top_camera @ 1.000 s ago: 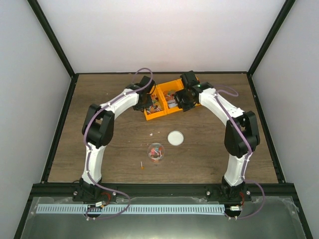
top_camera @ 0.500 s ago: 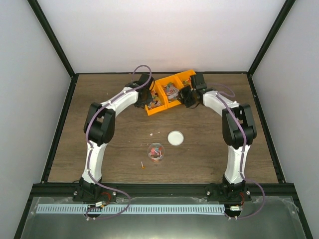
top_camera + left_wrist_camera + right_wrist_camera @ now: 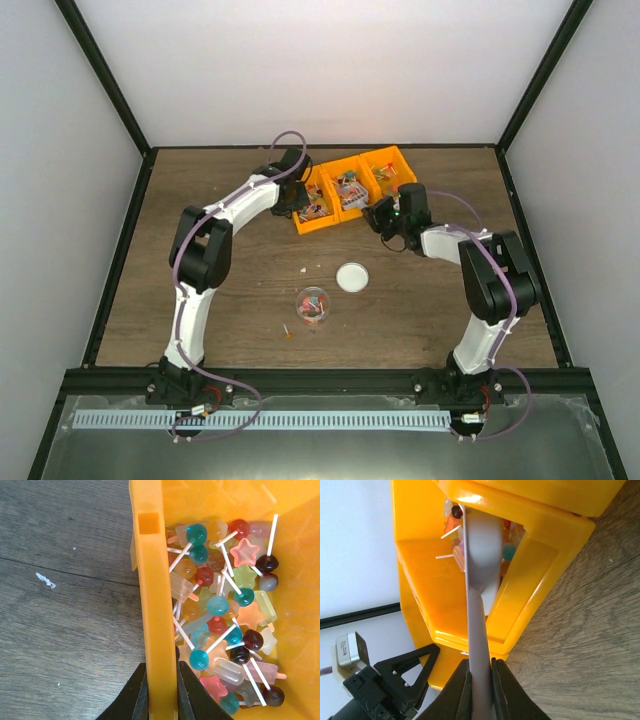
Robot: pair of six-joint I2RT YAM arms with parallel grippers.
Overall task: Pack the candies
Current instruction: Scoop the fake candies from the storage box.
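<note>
The left claw (image 3: 161,672) is clenched on the end wall of the orange three-part bin (image 3: 151,580) on the desk (image 3: 400,320). The right claw (image 3: 480,667) grips the handle of the grey scoop (image 3: 480,545), whose head reaches into a compartment among the candies (image 3: 220,605) (lollipops and star sweets, mostly). Levering the scoop against a wall could twist the bin from that pinch and spill sweets. A tilted scoop could also shed them short of the clear cup (image 3: 313,304), well apart.

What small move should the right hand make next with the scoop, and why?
Probably level the scoop and lift it out of the candies. The right hand grips the handle, the blade is already well in among the candies in the orange bin, and the left hand clamps that bin's wall, steadying it.
</note>
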